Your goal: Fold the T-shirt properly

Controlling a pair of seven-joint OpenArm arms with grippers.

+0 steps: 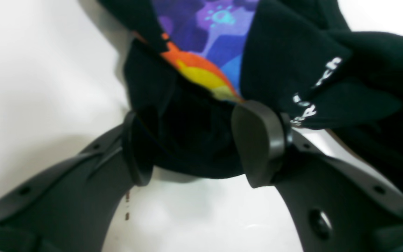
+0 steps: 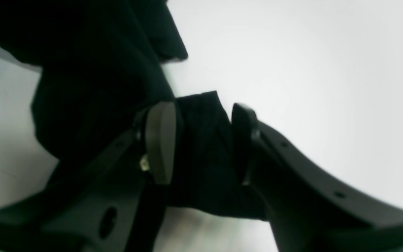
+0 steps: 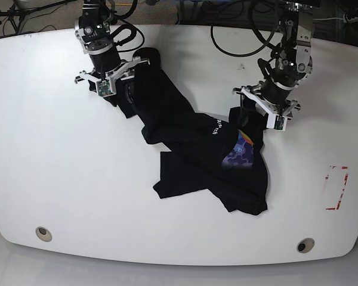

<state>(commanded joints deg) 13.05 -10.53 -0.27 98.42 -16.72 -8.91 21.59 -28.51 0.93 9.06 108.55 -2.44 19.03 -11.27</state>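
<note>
The left gripper [image 1: 194, 140] is open over a bunched fold of the black T-shirt [image 1: 292, 70], its two dark pads [image 1: 257, 140] fairly far apart with cloth filling the gap. Just beyond the fingertips, the shirt's print shows: an orange and yellow curved patch right above the fold, and purple and blue shapes farther out. To the right of the right-hand pad, a flap of black cloth carries blurred white lettering [image 1: 310, 101] that cannot be read. The right gripper [image 2: 201, 140] is likewise open over a thick wad of the same T-shirt [image 2: 93, 70], its pale-faced pad [image 2: 161, 140] on one side and the dark pad on the other; more black cloth hangs to the left of that gripper and beyond it. In the base view, the T-shirt [image 3: 197, 155] stretches in a crumpled diagonal band across the white table [image 3: 59, 179], from the right gripper [image 3: 110, 80] at the upper left down toward the left gripper [image 3: 265, 110] at the right, its bulk lying below and between the two. A red rectangular marking [image 3: 337, 187] sits on the table well apart from the left gripper, toward the near right edge. Dark cables [image 3: 238, 36] trail along the far edge behind both arms.
</note>
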